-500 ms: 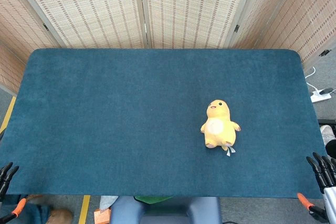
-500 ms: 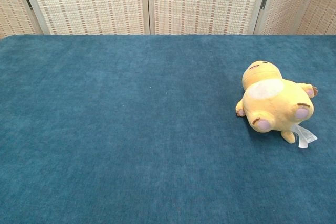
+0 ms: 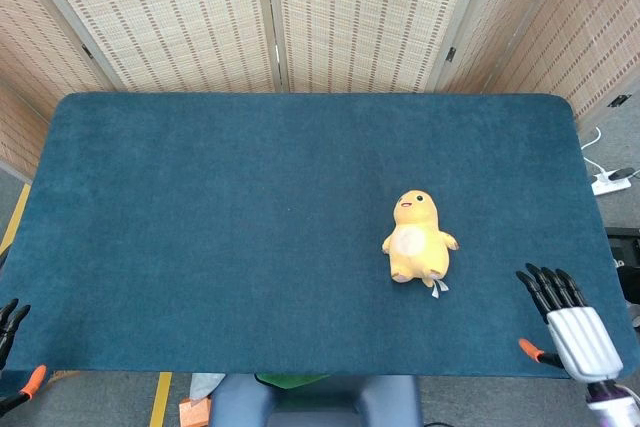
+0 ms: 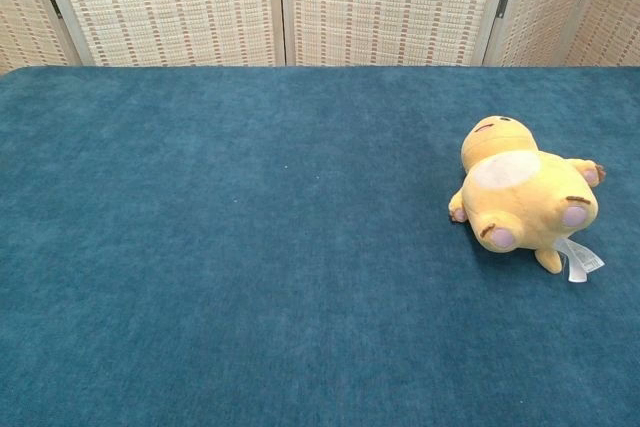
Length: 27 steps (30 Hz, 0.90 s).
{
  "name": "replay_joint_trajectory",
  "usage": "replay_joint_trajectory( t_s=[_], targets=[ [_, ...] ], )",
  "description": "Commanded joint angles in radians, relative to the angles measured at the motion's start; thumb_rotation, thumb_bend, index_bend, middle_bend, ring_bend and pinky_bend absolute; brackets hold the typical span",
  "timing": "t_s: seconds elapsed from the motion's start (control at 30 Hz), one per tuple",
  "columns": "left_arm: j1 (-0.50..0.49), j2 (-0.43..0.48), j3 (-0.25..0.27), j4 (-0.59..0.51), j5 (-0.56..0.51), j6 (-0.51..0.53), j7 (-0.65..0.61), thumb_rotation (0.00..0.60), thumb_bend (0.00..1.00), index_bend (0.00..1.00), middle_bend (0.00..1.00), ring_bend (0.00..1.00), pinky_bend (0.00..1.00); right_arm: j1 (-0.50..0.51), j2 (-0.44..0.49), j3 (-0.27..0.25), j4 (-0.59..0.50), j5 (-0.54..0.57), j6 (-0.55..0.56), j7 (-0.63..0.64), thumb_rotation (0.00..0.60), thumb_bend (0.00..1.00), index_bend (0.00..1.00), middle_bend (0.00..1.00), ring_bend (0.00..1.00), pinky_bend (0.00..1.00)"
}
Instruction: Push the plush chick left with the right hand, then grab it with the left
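Observation:
The yellow plush chick (image 3: 416, 238) lies on its back on the blue table (image 3: 250, 207), right of centre, head toward the far side; the chest view shows the chick (image 4: 520, 195) at the right with a white tag by its feet. My right hand (image 3: 568, 325) hovers over the table's near right corner, fingers straight and apart, holding nothing, well to the right of the chick. Only the dark fingers and orange thumb of my left hand (image 3: 8, 319) show at the near left edge, off the table. Neither hand appears in the chest view.
A woven folding screen (image 3: 300, 17) stands behind the table. A white power strip (image 3: 610, 182) lies on the floor at the right. A blue chair (image 3: 315, 402) sits below the table's near edge.
My right hand has moved down and left, from the frame's right edge onto the table's near right corner. The left fingertips have slipped lower. The chick has not moved.

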Motion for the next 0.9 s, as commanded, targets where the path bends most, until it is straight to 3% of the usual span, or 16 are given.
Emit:
replay_joint_trajectory(
  t_s=[0.03, 0.27, 0.43, 0.47, 0.53, 0.57, 0.6, 0.67, 0.7, 0.8, 0.9],
  targets=[
    [-0.017, -0.002, -0.008, -0.003, -0.022, -0.034, 0.006, 0.6, 0.34, 0.0, 0.0, 0.0, 0.18, 0.189, -0.107, 0.117, -0.024, 0.156, -0.249, -0.166, 0.6, 0.12, 0.0, 0.0, 0.0, 0.0],
    [-0.038, 0.004, -0.025, -0.01, -0.075, -0.087, 0.01, 0.6, 0.34, 0.0, 0.0, 0.01, 0.18, 0.357, -0.257, 0.195, 0.085, 0.313, -0.44, -0.256, 0.6, 0.13, 0.0, 0.0, 0.0, 0.0],
    [-0.051, 0.013, -0.037, -0.007, -0.112, -0.122, 0.0, 0.6, 0.34, 0.0, 0.0, 0.01, 0.18, 0.435, -0.329, 0.203, 0.164, 0.37, -0.522, -0.289, 0.6, 0.17, 0.0, 0.0, 0.0, 0.01],
    [-0.055, 0.016, -0.04, -0.005, -0.122, -0.131, -0.004, 0.6, 0.34, 0.0, 0.0, 0.01, 0.18, 0.45, -0.343, 0.203, 0.177, 0.378, -0.533, -0.297, 0.6, 0.18, 0.0, 0.0, 0.0, 0.07],
    [-0.059, 0.02, -0.044, -0.003, -0.133, -0.143, -0.009, 0.6, 0.34, 0.0, 0.0, 0.0, 0.18, 0.463, -0.364, 0.204, 0.192, 0.38, -0.526, -0.298, 0.6, 0.23, 0.03, 0.12, 0.1, 0.31],
    [-0.062, 0.023, -0.046, -0.003, -0.139, -0.149, -0.013, 0.6, 0.34, 0.0, 0.0, 0.0, 0.18, 0.467, -0.382, 0.203, 0.202, 0.364, -0.503, -0.289, 0.6, 0.29, 0.13, 0.29, 0.26, 0.54],
    [-0.063, 0.025, -0.046, -0.003, -0.141, -0.151, -0.014, 0.6, 0.34, 0.0, 0.0, 0.0, 0.18, 0.468, -0.395, 0.198, 0.214, 0.343, -0.481, -0.282, 0.6, 0.35, 0.27, 0.45, 0.43, 0.69],
    [-0.065, 0.028, -0.047, -0.001, -0.143, -0.154, -0.014, 0.6, 0.34, 0.0, 0.0, 0.0, 0.18, 0.47, -0.425, 0.181, 0.246, 0.282, -0.424, -0.268, 0.6, 0.44, 0.48, 0.63, 0.61, 0.86],
    [-0.065, 0.03, -0.046, 0.0, -0.142, -0.156, -0.015, 0.6, 0.34, 0.0, 0.0, 0.01, 0.18, 0.472, -0.436, 0.172, 0.256, 0.25, -0.4, -0.251, 0.6, 0.49, 0.56, 0.69, 0.68, 0.91],
    [-0.066, 0.033, -0.042, 0.003, -0.143, -0.162, -0.024, 0.6, 0.34, 0.0, 0.0, 0.0, 0.18, 0.487, -0.463, 0.139, 0.279, 0.128, -0.317, -0.164, 0.6, 0.58, 0.65, 0.75, 0.73, 0.96],
    [-0.069, 0.034, -0.041, 0.008, -0.145, -0.17, -0.027, 0.6, 0.34, 0.0, 0.0, 0.0, 0.18, 0.515, -0.49, 0.11, 0.287, 0.006, -0.233, -0.073, 0.6, 0.61, 0.66, 0.76, 0.75, 0.98]
  ],
)
